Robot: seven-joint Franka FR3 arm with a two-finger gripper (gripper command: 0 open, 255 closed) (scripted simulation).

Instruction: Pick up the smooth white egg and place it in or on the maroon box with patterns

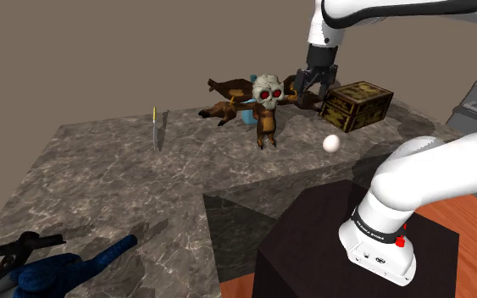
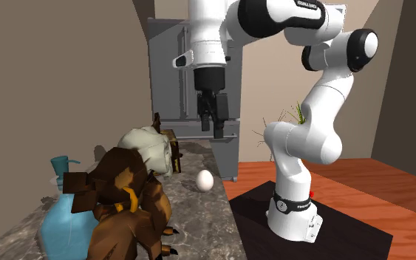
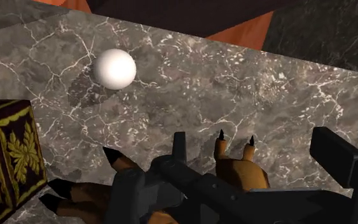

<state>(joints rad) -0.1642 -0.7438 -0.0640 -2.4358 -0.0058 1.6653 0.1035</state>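
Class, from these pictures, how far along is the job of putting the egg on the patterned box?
Nothing done yet: the egg lies on the counter, apart from the box. In hand: the open, empty gripper hovers above the counter. Left: grasp, lift, place.

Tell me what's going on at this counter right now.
A white robot arm is working over a dark stone-patterned counter. Its black gripper hangs open and empty in the air, close to the skull-headed creature figure and the dark box with yellow patterns. The white egg lies on the counter near the box, apart from it and untouched. The egg has not yet been picked up.
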